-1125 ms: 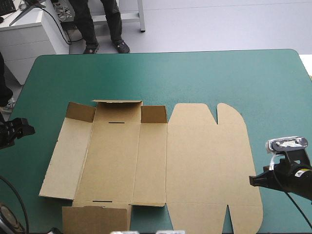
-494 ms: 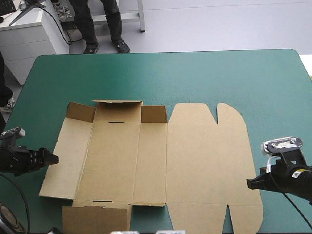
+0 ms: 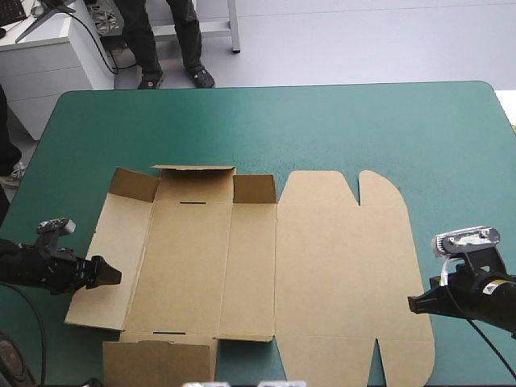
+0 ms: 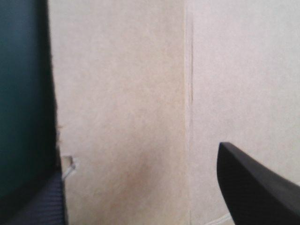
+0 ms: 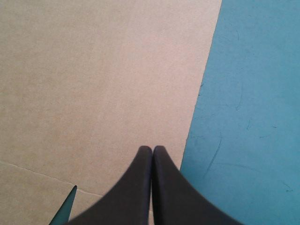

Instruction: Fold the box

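Found the box [image 3: 322, 266] spread as a cut brown sheet across the middle of the table [image 3: 451, 121], flat on the teal-green cover [image 3: 322, 129], closer to the near edge than the far one. Logged its right half as lying flat, with two rounded tabs [image 3: 318, 187] on the far side and a notch [image 3: 377, 355] cut into the near side. Logged its left half as partly raised: far flap [image 3: 193, 184] and the small corner flaps [image 3: 254, 189] beside it tilted up, left side panel [image 3: 121, 234] seemingly angled up off the cover along its outer edge. Spotted a short slot [image 3: 193, 203] by the far crease and another by the near one. Placed the left gripper [image 3: 113, 274] low over the left side panel, reaching in from the table's left, visible tip nearer the panel's inner crease than its outer edge. Read its fingers [image 4: 253, 187] from the wrist view as spread wide apart with nothing between them, board ahead, a crease [image 4: 189, 70] running away from the gripper, a strip of cover to one side. Cannot tell whether the tips touch the board. Placed the right gripper [image 3: 415, 302] at the box's right edge, toward the near right corner. Read its black fingers [image 5: 136, 187] as pressed together in one pointed arch, gripping nothing, tip over the board just inside that edge, bare cover right beside.
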Controlling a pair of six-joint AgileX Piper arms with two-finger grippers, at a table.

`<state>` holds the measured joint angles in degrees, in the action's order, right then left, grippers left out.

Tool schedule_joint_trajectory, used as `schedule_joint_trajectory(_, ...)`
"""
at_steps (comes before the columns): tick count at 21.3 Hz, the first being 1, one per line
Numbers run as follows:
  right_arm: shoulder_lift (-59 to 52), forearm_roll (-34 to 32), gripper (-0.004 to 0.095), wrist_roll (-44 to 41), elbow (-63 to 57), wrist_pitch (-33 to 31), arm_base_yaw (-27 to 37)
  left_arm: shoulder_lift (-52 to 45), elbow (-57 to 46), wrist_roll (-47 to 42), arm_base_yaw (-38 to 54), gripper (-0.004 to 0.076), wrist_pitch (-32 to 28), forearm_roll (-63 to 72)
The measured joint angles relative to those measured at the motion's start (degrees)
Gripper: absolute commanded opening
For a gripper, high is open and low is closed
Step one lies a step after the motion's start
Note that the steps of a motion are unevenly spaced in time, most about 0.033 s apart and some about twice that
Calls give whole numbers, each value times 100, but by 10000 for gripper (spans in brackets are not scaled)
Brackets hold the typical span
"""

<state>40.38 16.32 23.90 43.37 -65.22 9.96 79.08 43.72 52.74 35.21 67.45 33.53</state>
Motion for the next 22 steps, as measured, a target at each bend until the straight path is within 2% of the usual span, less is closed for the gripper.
schedule_joint_trajectory(5,0,6,-19,0,0,0,0,27,-7,4,-397,542,24,-1)
schedule_joint_trajectory(7,0,12,-19,0,0,0,0,27,-7,4,-512,463,67,2)
schedule_joint_trajectory(9,0,16,-19,0,0,0,0,27,-7,4,-551,276,79,-38)
schedule_joint_trajectory(10,0,16,-19,0,0,0,0,27,-7,4,-556,124,79,-106)
schedule_joint_trajectory(11,0,16,-19,0,0,0,0,27,-7,4,-568,43,79,-186)
schedule_joint_trajectory(12,0,16,-19,0,0,0,0,27,-7,4,-568,-6,79,-207)
schedule_joint_trajectory(17,0,16,-19,0,0,-2,0,32,0,-174,-706,-8,139,-291)
schedule_joint_trajectory(22,0,16,-19,0,0,-2,0,15,453,-711,-1562,-8,32,-1123)
